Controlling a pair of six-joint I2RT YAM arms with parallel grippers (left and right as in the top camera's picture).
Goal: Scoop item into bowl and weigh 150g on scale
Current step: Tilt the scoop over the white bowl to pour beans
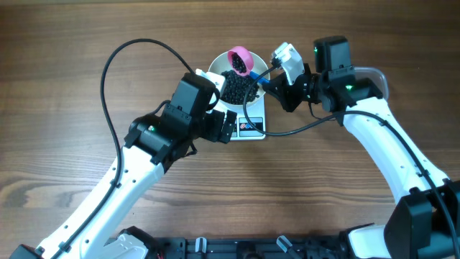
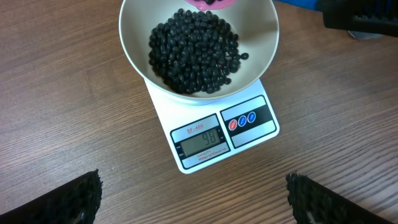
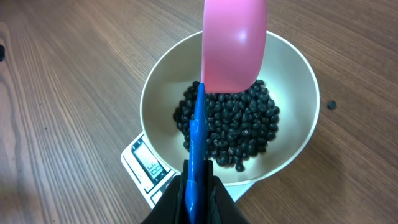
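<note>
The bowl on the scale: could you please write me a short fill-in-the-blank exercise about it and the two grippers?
1. The bowl on the scale holds a heap of ___ pellets.
2. The right gripper is shut on the blue handle of the ___ scoop.
3. The left gripper is ___ and holds nothing.
Missing words: black; pink; open.
</note>
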